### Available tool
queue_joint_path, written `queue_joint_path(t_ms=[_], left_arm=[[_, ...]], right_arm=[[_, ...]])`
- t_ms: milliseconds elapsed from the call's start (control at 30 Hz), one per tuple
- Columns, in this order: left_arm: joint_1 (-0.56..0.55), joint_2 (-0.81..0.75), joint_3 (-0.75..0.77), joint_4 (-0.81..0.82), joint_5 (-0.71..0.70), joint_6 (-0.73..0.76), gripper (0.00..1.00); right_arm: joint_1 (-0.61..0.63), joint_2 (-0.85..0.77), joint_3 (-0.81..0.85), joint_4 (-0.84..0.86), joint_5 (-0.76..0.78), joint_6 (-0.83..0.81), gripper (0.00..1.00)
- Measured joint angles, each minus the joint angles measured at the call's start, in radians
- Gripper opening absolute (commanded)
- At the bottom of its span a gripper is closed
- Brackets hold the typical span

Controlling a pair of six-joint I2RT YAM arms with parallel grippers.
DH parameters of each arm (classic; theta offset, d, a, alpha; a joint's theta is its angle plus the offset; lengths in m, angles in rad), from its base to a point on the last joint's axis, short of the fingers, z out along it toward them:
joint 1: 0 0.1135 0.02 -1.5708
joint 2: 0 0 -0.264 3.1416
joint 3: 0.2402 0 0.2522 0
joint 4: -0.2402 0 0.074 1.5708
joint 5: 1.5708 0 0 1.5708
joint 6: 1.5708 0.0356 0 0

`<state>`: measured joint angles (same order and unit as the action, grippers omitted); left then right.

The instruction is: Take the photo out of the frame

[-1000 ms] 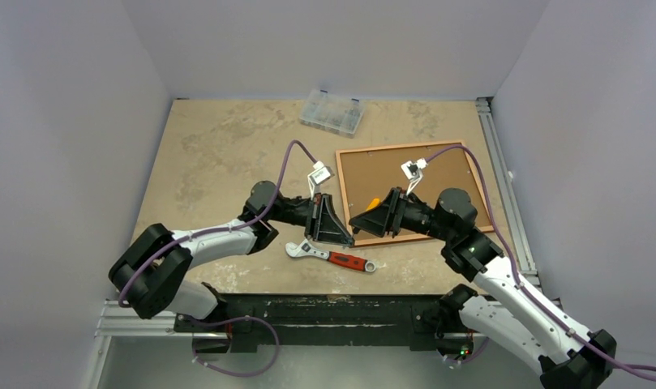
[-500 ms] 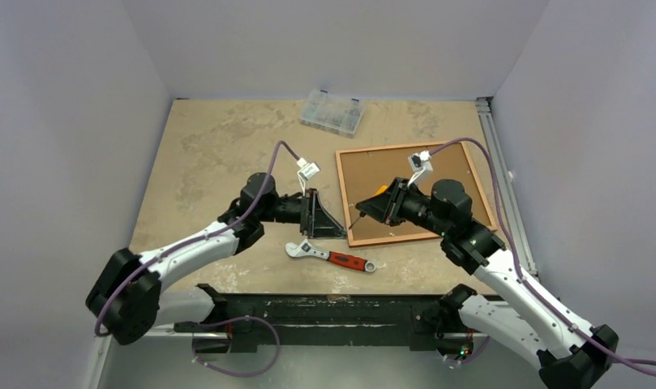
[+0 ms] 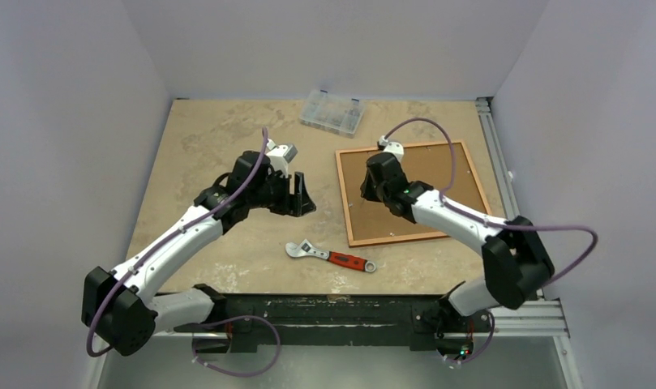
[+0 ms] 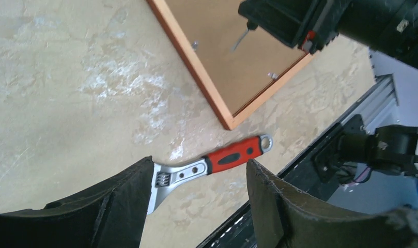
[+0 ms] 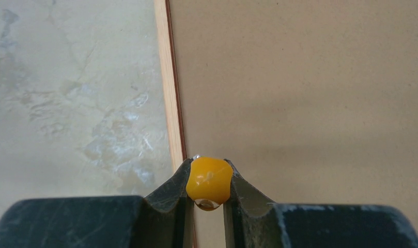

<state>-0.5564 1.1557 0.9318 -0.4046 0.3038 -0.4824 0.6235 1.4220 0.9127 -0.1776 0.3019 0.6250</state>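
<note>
From above, the frame (image 3: 422,237) lies flat on the worktop (image 3: 219,146) at 3 o'clock of centre. Its long axis runs roughly 9 to 3 and its back is up, so we see only the brown backing board (image 3: 381,223). The photo does not show; we judge it sits under that board, face down. The right hand (image 3: 371,185) hangs over the frame's 9 o'clock rail and is plainly the nearer of the 2. The left hand (image 3: 298,197) is at 9 o'clock of the frame, apart from it. A wrench (image 3: 331,257) lies at 6 o'clock and a clear plastic box (image 3: 332,112) at 12.

From the left wrist, the left hand (image 4: 199,165) is spread and holds nothing, with the wrench (image 4: 232,155) below the gap between its fingers. The frame (image 4: 192,66) is at 12 to 1 o'clock, with 2 small metal clips (image 4: 195,45) on the backing board (image 4: 232,72) beside the rails. The right hand (image 4: 258,18) is above the board, and a thin metal shaft (image 4: 241,37) points down from it.

From the right wrist, the right hand (image 5: 209,178) pinches a yellow handle (image 5: 209,181) just on the board side of the frame (image 5: 169,93) rail. We judge the next move depends on this: a clip lies by that rail, so the tool must travel towards it.
</note>
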Motion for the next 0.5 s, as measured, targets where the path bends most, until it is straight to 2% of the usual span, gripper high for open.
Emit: queue_joint_path(t_ms=[233,500], left_arm=[[0.005,0.008,0.009,-0.055,-0.013,0.068,0.64],[0.006,0.008,0.016,-0.069,-0.010,0.097,0.64]], right_arm=[[0.007,0.208,0.124,0.065,0.056,-0.028,0.00],[0.012,0.312,0.188,0.095,0.075,-0.040,0.00]])
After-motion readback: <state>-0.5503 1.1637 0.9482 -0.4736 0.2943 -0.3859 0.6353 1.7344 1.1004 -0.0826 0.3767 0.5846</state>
